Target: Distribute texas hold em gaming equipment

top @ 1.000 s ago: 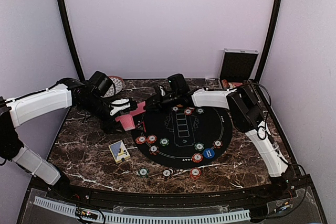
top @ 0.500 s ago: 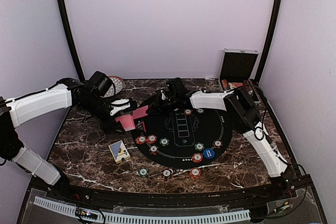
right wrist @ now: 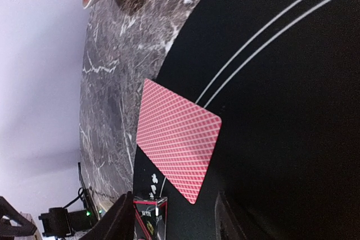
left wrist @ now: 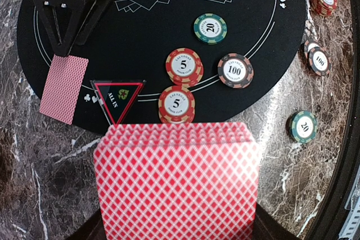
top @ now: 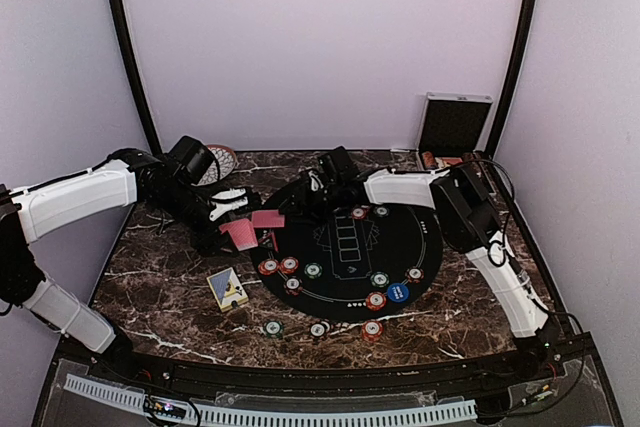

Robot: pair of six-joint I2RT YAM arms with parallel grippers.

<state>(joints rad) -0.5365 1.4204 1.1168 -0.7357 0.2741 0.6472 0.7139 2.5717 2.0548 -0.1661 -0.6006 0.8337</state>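
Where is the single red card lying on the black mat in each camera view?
Top view: the card lies at the mat's left edge, left of the picture's centre.
Left wrist view: the card is on the left side, above the fanned stack of cards.
Right wrist view: the card is near the centre, straddling the mat's edge.
Shared landmark: the round black mat with white lines.

Soft, even light leaves only faint shadows. The overhead view is grainy; the left wrist view is crisp, its red-backed cards brightly lit; the right wrist view's wall washes out.
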